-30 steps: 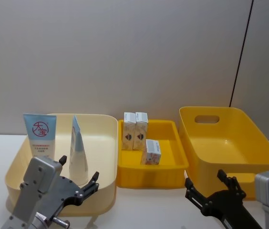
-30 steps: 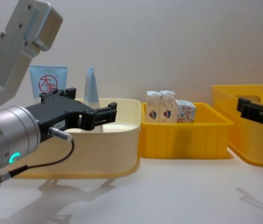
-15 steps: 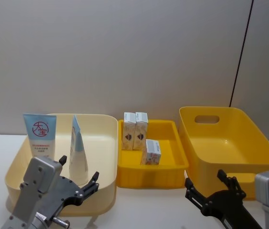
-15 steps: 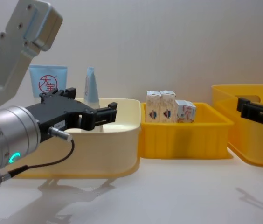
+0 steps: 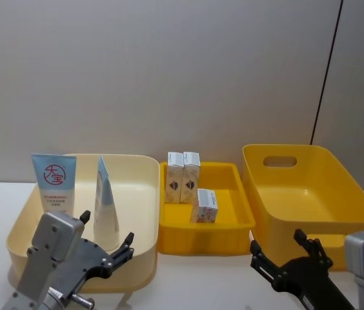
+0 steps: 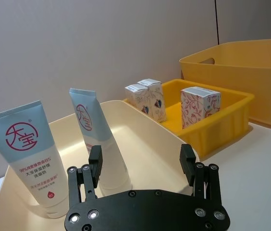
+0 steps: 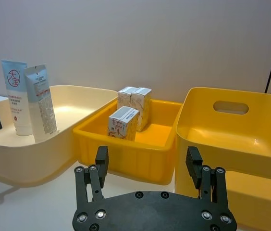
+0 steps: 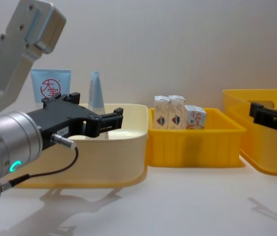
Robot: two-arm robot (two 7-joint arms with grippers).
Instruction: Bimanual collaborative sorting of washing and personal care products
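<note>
Tabletop [image 8: 178,196]: white, grey wall [image 5: 169,77] behind.
Tubes [image 5: 53,184]: upright in cream bin [image 5: 144,194].
Cartons [image 5: 191,174]: in small yellow bin [image 5: 201,240].
Left gripper [image 6: 141,154]: jaws wide, at cream bin.
Right gripper [image 7: 147,155]: jaws wide, before large yellow bin [image 5: 337,187].

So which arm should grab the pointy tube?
Left. The left fingers, open, sit right before the cream bin holding the pointy tube; the right fingers are over by the deep yellow bin.
</note>
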